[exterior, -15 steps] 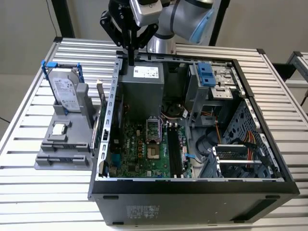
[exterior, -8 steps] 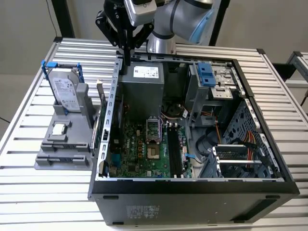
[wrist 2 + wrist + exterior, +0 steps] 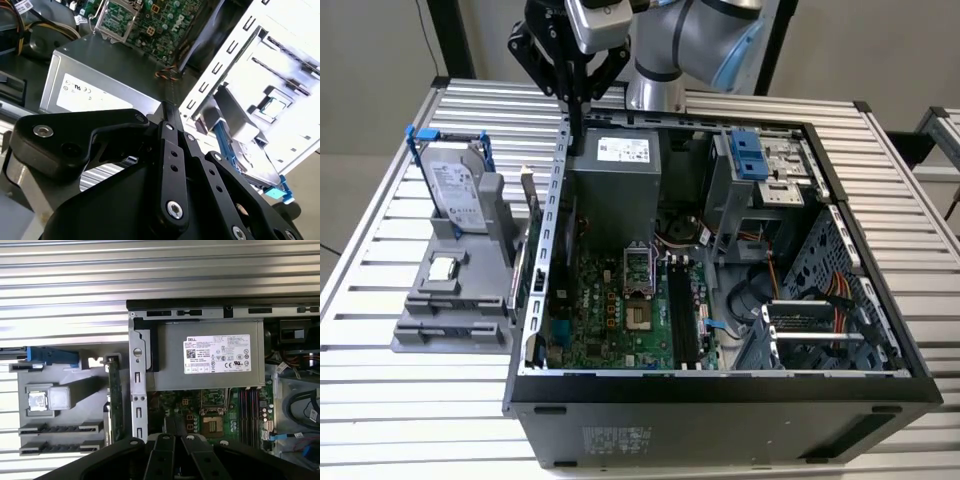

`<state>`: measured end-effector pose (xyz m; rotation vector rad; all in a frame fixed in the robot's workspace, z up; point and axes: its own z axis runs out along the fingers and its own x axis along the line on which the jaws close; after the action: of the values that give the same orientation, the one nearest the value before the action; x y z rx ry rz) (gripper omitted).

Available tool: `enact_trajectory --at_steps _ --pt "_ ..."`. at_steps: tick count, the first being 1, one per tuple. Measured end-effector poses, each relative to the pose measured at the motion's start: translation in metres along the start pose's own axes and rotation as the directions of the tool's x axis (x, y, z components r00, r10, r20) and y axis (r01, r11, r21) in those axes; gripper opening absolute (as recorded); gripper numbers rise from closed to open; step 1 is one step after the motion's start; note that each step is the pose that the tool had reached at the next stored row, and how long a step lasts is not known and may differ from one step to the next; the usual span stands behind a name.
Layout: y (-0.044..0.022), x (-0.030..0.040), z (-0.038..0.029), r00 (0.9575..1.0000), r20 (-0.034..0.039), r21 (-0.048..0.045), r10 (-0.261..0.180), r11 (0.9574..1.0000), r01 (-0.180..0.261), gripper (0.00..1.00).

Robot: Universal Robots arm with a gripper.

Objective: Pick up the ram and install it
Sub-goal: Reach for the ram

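Underneath everything, a slatted metal tabletop (image 3: 380,400). At its centre, an open computer case (image 3: 720,420), laid on its side with the inside facing up. Inside, toward 12 o'clock in the exterior view, a grey power supply (image 3: 615,190). Below that, toward 6 o'clock, the green motherboard (image 3: 610,310), with dark memory slots (image 3: 682,310) running 12 to 6. Outside the case wall, at 9 o'clock, a grey holder block (image 3: 450,310), with a hard drive (image 3: 455,185) in a blue bracket upright at its 12 o'clock end.

Above the case's 11 o'clock corner, the tool (image 3: 577,130), hanging over the wall edge beside the power supply. Looks clenched, fingers drawn together with nothing between them. Not touching the ram.

At the holder's 6 o'clock end, the ram (image 3: 529,215): thin, dark, standing on its long edge. In the first wrist view, the ram (image 3: 114,390) set in two long slots at the holder's lower end. Long axis about 9 to 3 in the exterior view, crosswise to the case wall and to the memory slots. Found at about 7 o'clock from the tool, near but apart, across the wall from the motherboard. Judged not yet picked up, slots apparently unfilled.

Smallest, a square processor chip (image 3: 442,268), flat on the holder block.
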<state>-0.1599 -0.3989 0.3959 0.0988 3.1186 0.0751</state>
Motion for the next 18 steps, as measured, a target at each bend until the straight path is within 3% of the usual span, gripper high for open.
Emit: enact_trajectory --at_steps 18 --pt "-0.0012 0.0184 -0.0002 1.0000 -0.0002 -0.0002 -0.005 1.0000 0.005 0.00"
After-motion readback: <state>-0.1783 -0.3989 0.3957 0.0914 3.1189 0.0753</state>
